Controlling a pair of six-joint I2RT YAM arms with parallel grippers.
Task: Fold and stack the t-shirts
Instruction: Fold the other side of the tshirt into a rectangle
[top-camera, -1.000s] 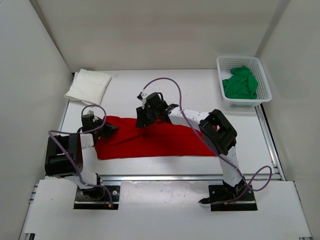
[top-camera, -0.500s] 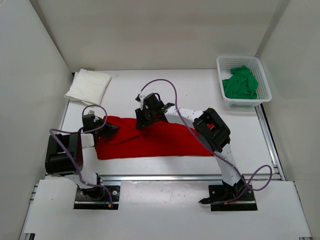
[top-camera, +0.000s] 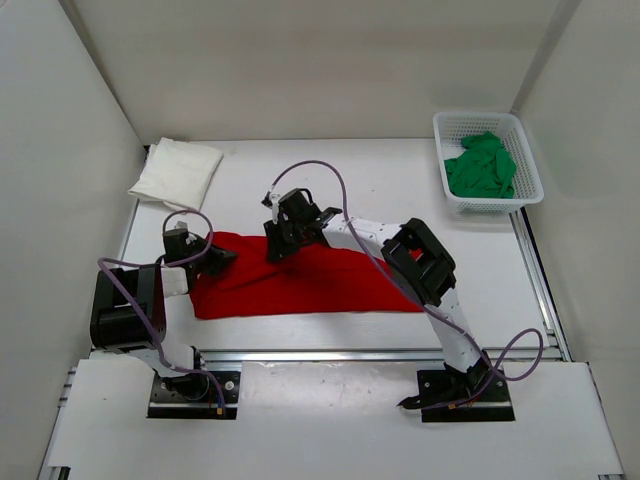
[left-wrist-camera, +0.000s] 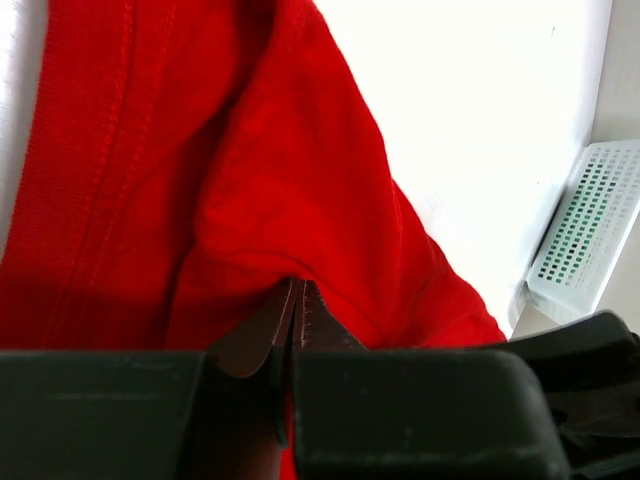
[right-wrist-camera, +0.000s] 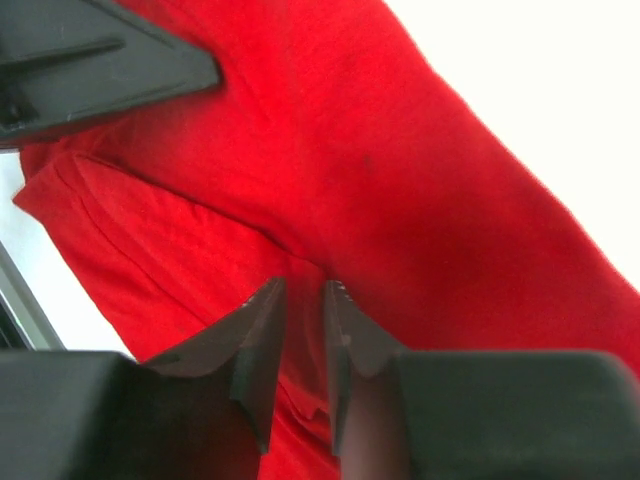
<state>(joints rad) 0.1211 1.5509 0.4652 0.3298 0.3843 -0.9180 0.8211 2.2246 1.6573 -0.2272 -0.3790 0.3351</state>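
A white table (top-camera: 400, 180) is seen from above, with both arms reaching over its near half. The red shirt (top-camera: 320, 285) is laid across the near middle as a long band running left to right, creased along its far edge. The white shirt (top-camera: 177, 172) is folded flat at the far left corner, well apart from the red one. A basket (top-camera: 476, 119) is set at the far right corner, and the green shirt (top-camera: 482, 167) is bunched inside it (unfolded, filling most of the floor).

The left gripper (top-camera: 222, 257) is placed at the red shirt's left end; in the left wrist view its fingers are pressed together with a ridge of red cloth pinched between them. The right gripper (top-camera: 277, 250) is lowered onto the far edge of the same shirt, left of centre. In the right wrist view its fingers are held only a narrow slit apart over the cloth; whether any cloth is caught between them cannot be told.
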